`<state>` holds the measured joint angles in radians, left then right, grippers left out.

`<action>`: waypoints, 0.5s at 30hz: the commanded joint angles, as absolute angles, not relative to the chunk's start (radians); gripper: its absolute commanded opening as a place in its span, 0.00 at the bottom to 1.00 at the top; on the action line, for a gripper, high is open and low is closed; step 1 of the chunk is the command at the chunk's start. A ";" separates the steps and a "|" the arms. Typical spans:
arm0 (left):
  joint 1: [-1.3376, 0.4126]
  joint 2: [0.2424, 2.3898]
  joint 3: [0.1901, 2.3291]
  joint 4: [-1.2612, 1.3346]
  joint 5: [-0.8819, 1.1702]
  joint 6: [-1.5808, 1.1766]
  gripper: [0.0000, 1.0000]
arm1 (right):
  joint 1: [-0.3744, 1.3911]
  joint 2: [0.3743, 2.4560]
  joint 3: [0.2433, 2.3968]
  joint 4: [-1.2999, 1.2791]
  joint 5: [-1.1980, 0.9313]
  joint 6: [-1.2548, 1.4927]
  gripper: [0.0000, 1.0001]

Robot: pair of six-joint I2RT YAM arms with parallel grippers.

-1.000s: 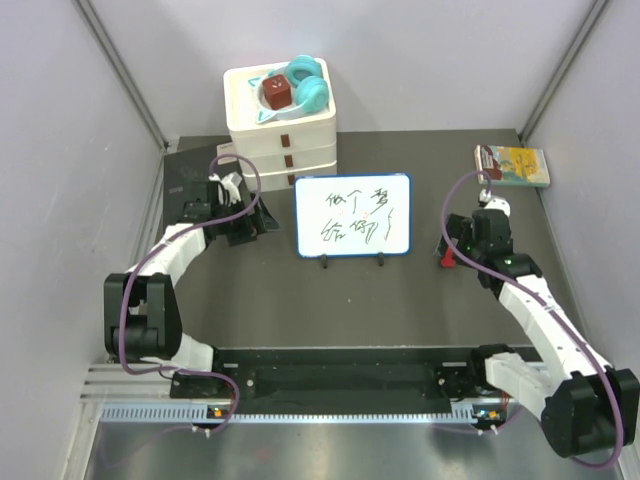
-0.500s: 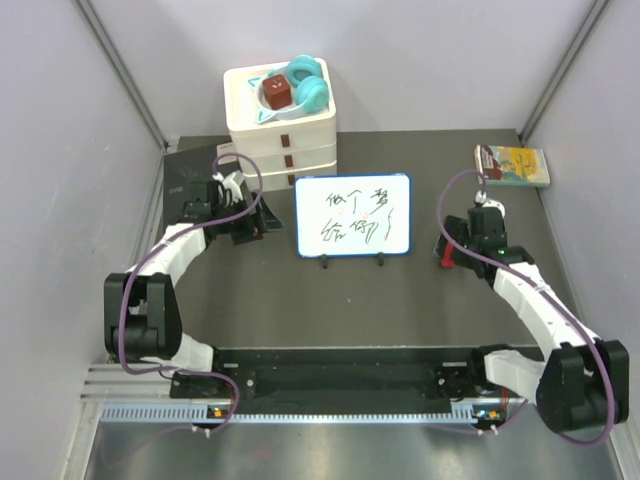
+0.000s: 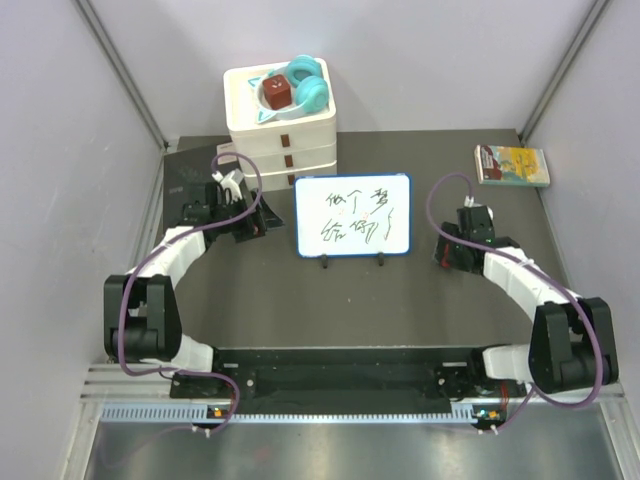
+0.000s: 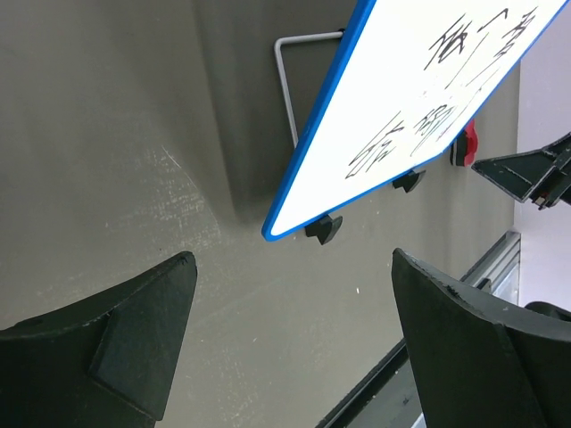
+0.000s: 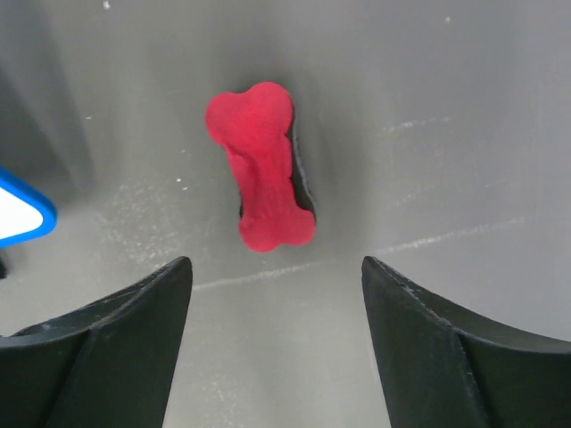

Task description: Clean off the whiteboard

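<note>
— Where does the whiteboard (image 3: 352, 216) sit?

— In the middle of the top view, on the dark table (image 3: 350, 300); blue frame, black scribbles (image 3: 355, 217) across its white face; it stands propped at a tilt on little black feet (image 4: 323, 229), and the left wrist view shows a wire stand (image 4: 290, 89) behind it.

— And the arms?

— One on each side of it. The left gripper (image 3: 250, 222) is just left of the board, apart from it; in its own view (image 4: 293, 259) the jaws are spread wide with only bare table between them, the board's lower corner beyond the tips.

— The other one?

— The right gripper (image 3: 447, 252) is low at the board's right, near its lower right corner; from its wrist (image 5: 277, 263) the fingers stand apart, nothing between them; a red bone-shaped piece (image 5: 260, 167) lies on the table just beyond the tips, not touched; a blue corner of the board shows at the left edge of that frame.

— What lies farther out?

— A white stacked drawer box (image 3: 281, 125) just above and left of the board, with teal headphones (image 3: 308, 82) and a red-brown cube (image 3: 277, 93) in its top tray; a dark notebook (image 3: 185, 180) flat at the left, partly under the left arm; a colourful book (image 3: 513, 165) at the upper right, well apart from the board.
</note>
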<state>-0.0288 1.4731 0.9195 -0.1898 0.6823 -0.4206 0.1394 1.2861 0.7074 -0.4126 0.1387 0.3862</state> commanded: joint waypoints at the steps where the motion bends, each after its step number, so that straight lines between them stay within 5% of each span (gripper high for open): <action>1: -0.018 1.479 0.930 -0.146 0.716 -0.434 0.95 | 0.132 1.285 0.750 -0.385 0.195 0.391 0.67; 13: -0.014 1.491 0.939 -0.170 0.701 -0.433 0.95 | 0.132 1.434 0.798 -0.331 0.156 0.397 0.64; 15: -0.014 1.496 0.939 -0.172 0.703 -0.433 0.95 | 0.132 1.446 0.804 -0.328 0.156 0.402 0.58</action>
<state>-0.0204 1.4841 0.9195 -0.1875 0.6914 -0.4362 0.1394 1.4242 0.7506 -0.3779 0.1619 0.3931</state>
